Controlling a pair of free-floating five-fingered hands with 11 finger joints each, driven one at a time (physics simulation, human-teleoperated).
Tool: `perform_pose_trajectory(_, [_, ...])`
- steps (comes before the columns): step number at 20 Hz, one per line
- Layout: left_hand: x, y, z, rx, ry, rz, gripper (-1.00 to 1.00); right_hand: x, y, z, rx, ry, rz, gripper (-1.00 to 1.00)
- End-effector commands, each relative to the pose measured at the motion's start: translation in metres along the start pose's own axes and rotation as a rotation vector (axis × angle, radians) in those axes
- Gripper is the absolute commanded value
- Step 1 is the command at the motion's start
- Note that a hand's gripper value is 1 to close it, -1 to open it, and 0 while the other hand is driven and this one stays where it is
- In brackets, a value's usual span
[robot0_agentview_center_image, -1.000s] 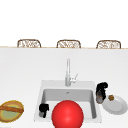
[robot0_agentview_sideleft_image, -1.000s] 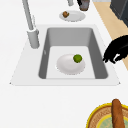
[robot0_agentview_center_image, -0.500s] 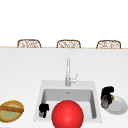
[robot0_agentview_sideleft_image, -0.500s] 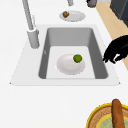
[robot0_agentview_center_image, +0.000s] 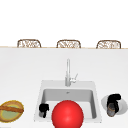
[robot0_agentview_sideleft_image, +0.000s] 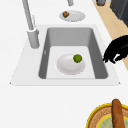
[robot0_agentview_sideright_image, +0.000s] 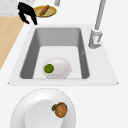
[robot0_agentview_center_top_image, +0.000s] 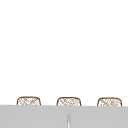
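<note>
In the front view my right hand (robot0_agentview_center_image: 114, 101) hangs over a white plate (robot0_agentview_center_image: 123, 108) on the counter right of the sink, its fingers relaxed and pointing down at a brown piece of food (robot0_agentview_sideright_image: 60, 109). My left hand (robot0_agentview_center_image: 43, 109) hovers at the sink's front left corner, fingers loosely spread and holding nothing; it also appears in the left side view (robot0_agentview_sideleft_image: 117, 49) and the right side view (robot0_agentview_sideright_image: 26, 11). Inside the sink (robot0_agentview_sideleft_image: 93, 47) lies a white plate (robot0_agentview_sideleft_image: 67, 66) with a green lime (robot0_agentview_sideleft_image: 77, 58) on it. A large red ball (robot0_agentview_center_image: 67, 115) covers the sink's front middle in the front view.
A tall faucet (robot0_agentview_center_image: 67, 72) stands behind the basin. On the counter to the left sits a yellow-rimmed basket (robot0_agentview_center_image: 7, 115) with a bread stick (robot0_agentview_sideleft_image: 117, 113) in it. Three wicker chair backs (robot0_agentview_center_image: 68, 44) line the far edge of the counter.
My right hand has come down and slightly right toward the plate with the brown food. The left hand has stayed where it was.
</note>
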Motion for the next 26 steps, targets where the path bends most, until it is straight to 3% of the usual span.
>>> perform_pose_trajectory(1, [0.0,0.0,0.0,0.0,0.0,0.0,0.0,0.003,0.018,0.013,-0.023,-0.04,0.006,1.0])
perform_pose_trajectory(9, [0.0,0.0,0.0,0.0,0.0,0.0,0.0,-0.002,0.053,0.023,-0.002,-0.075,-0.004,1.0])
perform_pose_trajectory(14, [0.0,0.0,0.0,0.0,0.0,0.0,0.0,-0.003,0.048,0.018,0.008,-0.093,0.013,1.0])
perform_pose_trajectory(20, [0.0,0.0,0.0,0.0,0.0,0.0,0.0,-0.008,0.043,-0.017,0.066,-0.076,0.006,1.0])
perform_pose_trajectory(26, [0.0,0.0,0.0,0.0,0.0,0.0,0.0,-0.023,0.07,-0.055,-0.008,-0.094,-0.014,1.0])
